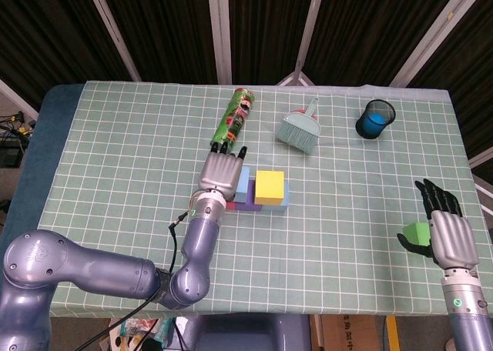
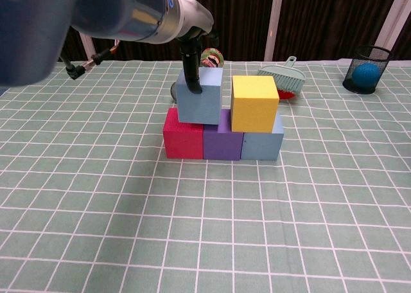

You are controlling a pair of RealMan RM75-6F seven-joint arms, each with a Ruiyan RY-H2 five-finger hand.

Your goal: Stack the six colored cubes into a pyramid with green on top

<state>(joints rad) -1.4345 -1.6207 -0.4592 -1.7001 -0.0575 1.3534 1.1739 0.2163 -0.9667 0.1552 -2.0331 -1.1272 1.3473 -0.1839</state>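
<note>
Three cubes form a row in the chest view: red cube (image 2: 182, 141), purple cube (image 2: 223, 142), light blue cube (image 2: 262, 146). The yellow cube (image 2: 255, 103) sits on the purple and light blue ones. My left hand (image 1: 221, 172) grips a second blue cube (image 2: 200, 97) from above. That cube is slightly tilted over the red-purple seam, left of the yellow one, and I cannot tell whether it rests on the row. At the table's right front edge my right hand (image 1: 449, 232) is open beside the green cube (image 1: 417, 232).
A green snack can (image 1: 235, 120) lies just behind the stack. A teal dustpan with a brush (image 1: 300, 128) and a black mesh cup holding a blue ball (image 1: 375, 118) stand at the back right.
</note>
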